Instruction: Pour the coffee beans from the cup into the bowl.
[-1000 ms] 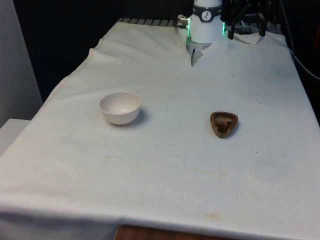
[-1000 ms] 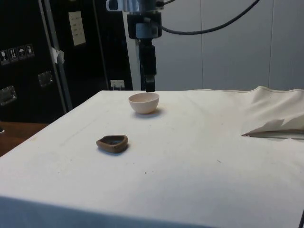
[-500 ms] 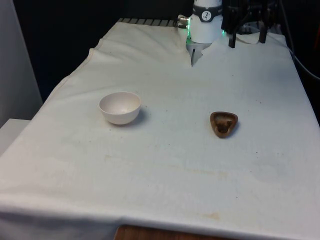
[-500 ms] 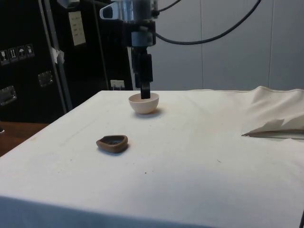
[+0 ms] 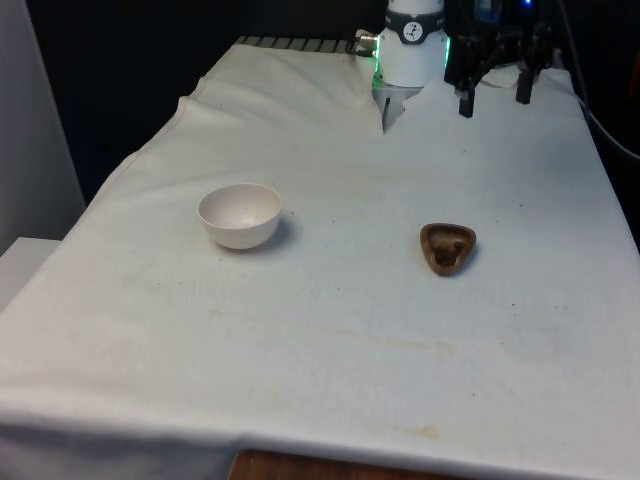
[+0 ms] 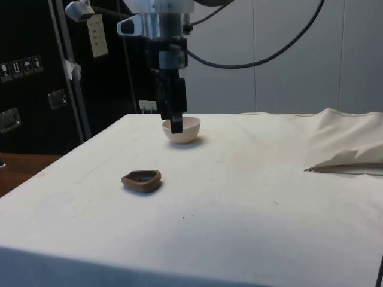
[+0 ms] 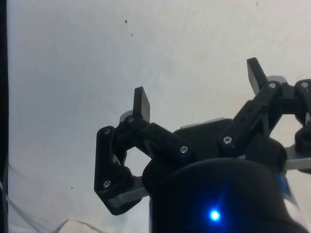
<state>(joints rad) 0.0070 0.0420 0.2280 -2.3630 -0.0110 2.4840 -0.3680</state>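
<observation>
Sitting on the white cloth (image 5: pixel 330 330) toward the front view's left, the white bowl (image 5: pixel 239 214) stands upright with nothing visible inside it. Farther toward the front view's right, well apart from the bowl, the small brown cup (image 5: pixel 447 247) rests on the cloth with dark coffee beans (image 5: pixel 444 250) in it. Beyond the cup, at the far end of the table, the black gripper (image 5: pixel 494 96) hangs above the cloth, its two fingers spread wide with nothing between them. From the side, the cup (image 6: pixel 142 180) lies near the table's front, the bowl (image 6: pixel 182 130) sits behind it, and the gripper (image 6: pixel 175 127) hangs in front of the bowl's rim. The wrist view has both fingers (image 7: pixel 142 104) parted over bare cloth.
</observation>
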